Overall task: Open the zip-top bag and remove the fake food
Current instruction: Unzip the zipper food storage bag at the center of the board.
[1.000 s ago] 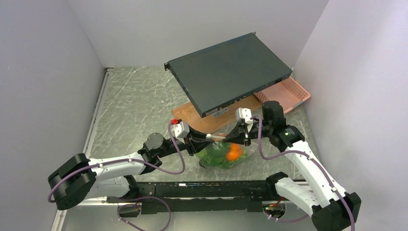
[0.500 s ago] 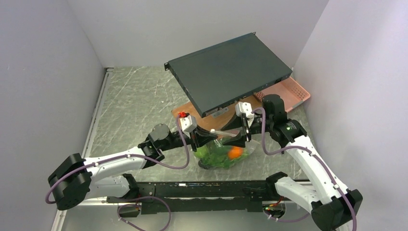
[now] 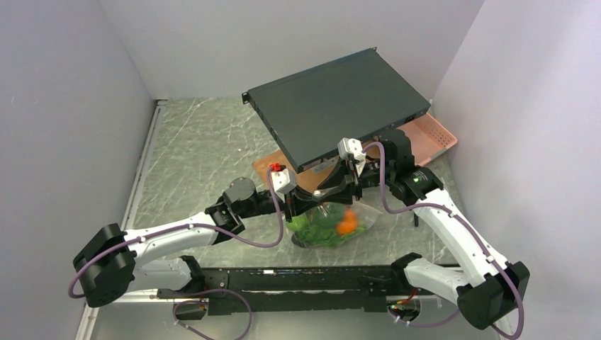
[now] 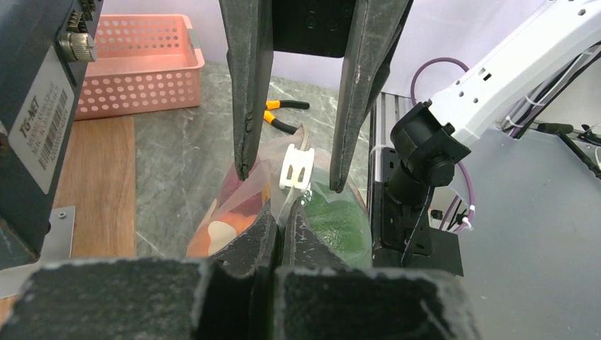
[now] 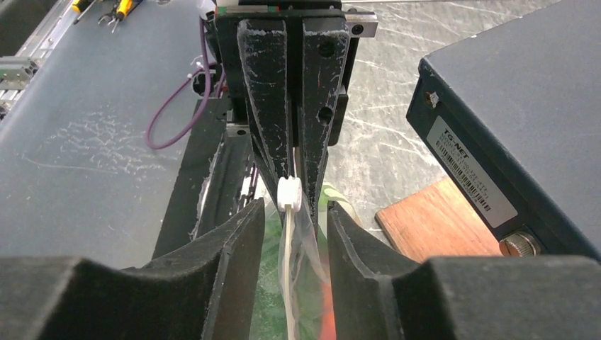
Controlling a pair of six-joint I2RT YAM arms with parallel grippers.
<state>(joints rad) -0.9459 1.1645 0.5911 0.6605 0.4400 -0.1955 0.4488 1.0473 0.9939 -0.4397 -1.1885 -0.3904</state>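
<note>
Two grippers are gathered at the near middle of the table. The left gripper is pinched shut on the top edge of the zip-top bag, in which the fake food is contained; the right gripper is held astride that edge, fingers parted.

White barcode label "TG-NET" on the dark rack unit.
</note>
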